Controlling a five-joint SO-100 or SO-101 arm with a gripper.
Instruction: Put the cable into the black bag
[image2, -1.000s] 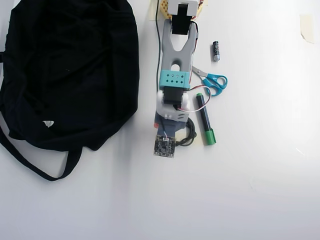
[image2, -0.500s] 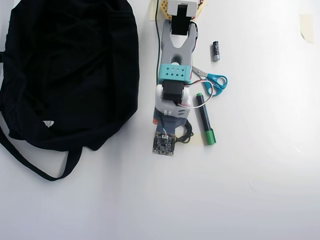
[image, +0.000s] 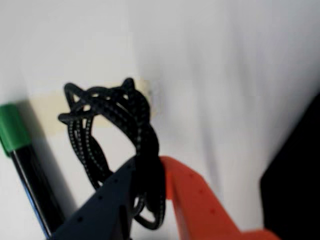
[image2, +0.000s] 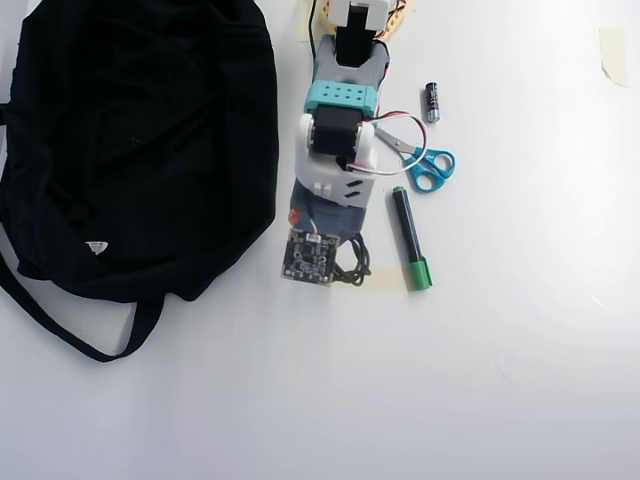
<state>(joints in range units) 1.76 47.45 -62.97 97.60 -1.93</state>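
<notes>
Gripper (image: 150, 172) pinching black braided cable (image: 107, 117) in wrist view; overhead view hides pinch, shows black bag (image2: 130, 140) left, green-capped marker (image2: 410, 238) right of gripper.

No text, brand or number can be read; the small pale tag (image2: 96, 246) on the black bag (image2: 140, 140) is illegible.

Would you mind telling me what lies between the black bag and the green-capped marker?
In the overhead view, the arm's gripper, shut on the cable, sits between the black bag and the marker.
</notes>
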